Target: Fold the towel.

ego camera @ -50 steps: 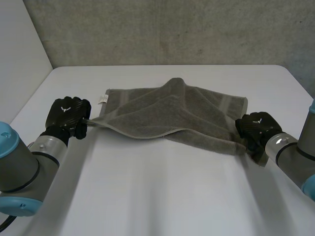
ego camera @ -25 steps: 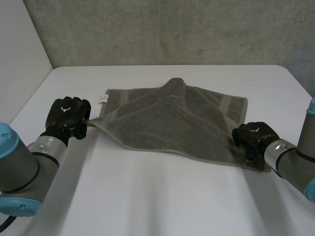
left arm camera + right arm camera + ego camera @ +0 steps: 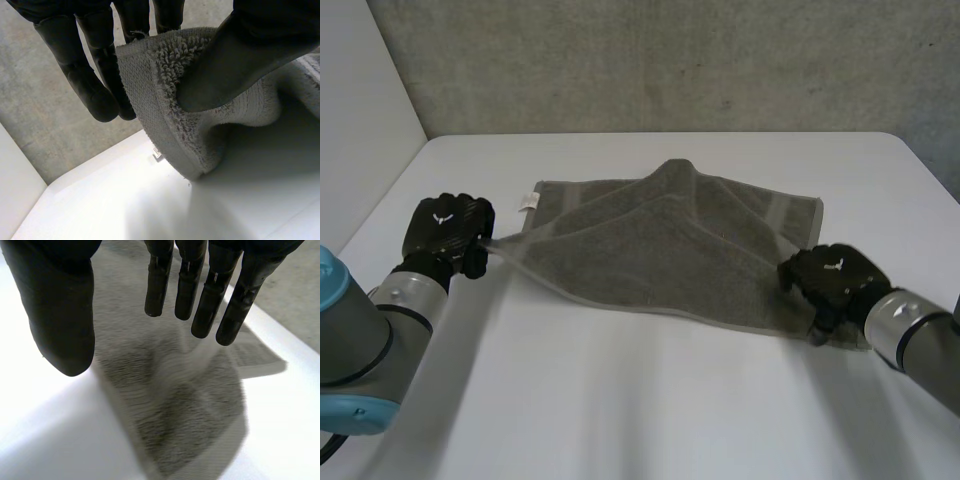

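Left robot hand (image 3: 445, 230) pinches a towel (image 3: 660, 255) corner — right robot hand (image 3: 830, 280) splayed, seemingly just above it.

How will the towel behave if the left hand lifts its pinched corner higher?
Likely floppy: the towel sags and ridges between the left hand and the table. Its looped pile looks grippy, so the pinch probably won't slip. The right hand is open over it, so that end may drag.

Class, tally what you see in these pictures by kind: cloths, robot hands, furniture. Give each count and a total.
Cloths: 1, the grey towel
Robot hands: 2, the left hand and the right hand
Furniture: 1, the white table
Total: 4
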`<state>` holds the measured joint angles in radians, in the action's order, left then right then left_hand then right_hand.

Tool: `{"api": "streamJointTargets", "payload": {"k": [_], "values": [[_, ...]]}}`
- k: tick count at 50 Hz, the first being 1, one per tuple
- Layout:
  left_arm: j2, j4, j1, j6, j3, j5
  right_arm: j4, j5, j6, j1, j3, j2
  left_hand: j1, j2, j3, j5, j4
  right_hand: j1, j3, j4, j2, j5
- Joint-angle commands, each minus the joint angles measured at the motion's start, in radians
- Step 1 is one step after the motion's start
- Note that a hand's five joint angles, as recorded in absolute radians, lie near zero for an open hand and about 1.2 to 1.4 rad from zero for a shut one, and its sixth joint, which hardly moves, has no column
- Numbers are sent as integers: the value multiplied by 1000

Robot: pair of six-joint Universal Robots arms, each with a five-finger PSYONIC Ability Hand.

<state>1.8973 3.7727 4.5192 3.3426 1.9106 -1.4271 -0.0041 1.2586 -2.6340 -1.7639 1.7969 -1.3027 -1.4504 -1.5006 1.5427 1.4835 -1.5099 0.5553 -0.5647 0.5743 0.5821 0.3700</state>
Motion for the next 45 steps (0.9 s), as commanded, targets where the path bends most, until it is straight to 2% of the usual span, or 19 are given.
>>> {"api": "streamJointTargets", "payload": {"k": [1, 21, 45], "values": [[-1, -2, 20, -3, -5, -3, -74, -88, 83, 9, 114, 10, 54, 104, -146, -262, 114, 32, -22, 13, 5, 42], [0, -4, 20, 0, 1, -6, -208, -91, 115, 81, 101, 121, 54, 104, -146, -262, 114, 102, -93, 83, 75, 113], [0, -2, 20, 0, 7, 0, -261, -90, 115, 73, 53, 177, 54, 104, -146, -262, 114, 243, -234, 224, 216, 254]]}}
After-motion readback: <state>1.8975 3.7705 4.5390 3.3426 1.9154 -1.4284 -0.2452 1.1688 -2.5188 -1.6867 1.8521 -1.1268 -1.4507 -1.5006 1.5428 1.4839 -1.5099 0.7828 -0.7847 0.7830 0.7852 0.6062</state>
